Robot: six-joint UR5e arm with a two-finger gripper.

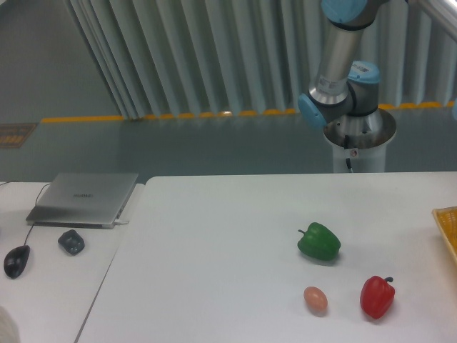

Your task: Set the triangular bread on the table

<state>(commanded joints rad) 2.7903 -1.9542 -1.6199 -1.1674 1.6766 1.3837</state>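
The triangular bread is out of view. The white table [214,250] fills the lower middle and right of the camera view. Only the arm's base and lower joints [343,78] show, behind the table's far edge at the upper right; the arm runs out of the frame at the top. The gripper is out of view.
On the table lie a green bell pepper [318,241], a red bell pepper [376,296] and a small pinkish-brown egg [315,299]. An orange-yellow thing [448,225] shows at the right edge. A side desk holds a laptop [84,198], a mouse [16,261] and a small dark object [71,241].
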